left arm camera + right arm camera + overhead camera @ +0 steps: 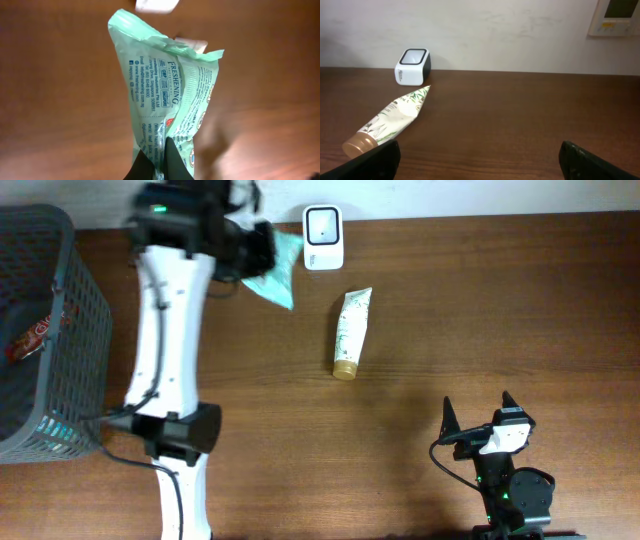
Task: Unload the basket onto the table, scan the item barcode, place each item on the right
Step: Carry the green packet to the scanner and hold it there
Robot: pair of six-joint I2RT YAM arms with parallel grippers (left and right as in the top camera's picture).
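Note:
A pale green wipes packet [165, 95] hangs above the table, with my left gripper [159, 162] shut on its lower edge. From overhead the packet [278, 268] is at the back of the table, just left of the white barcode scanner [323, 224], and the gripper itself is visible at the end of the arm. The scanner [413, 65] also shows by the wall in the right wrist view. My right gripper [478, 416] sits open near the front right, nothing between its fingers [370, 160].
A white tube with a gold cap [351, 332] lies mid-table, below the scanner, its cap toward me [390, 122]. A dark mesh basket [40, 330] with a red item inside stands at the left edge.

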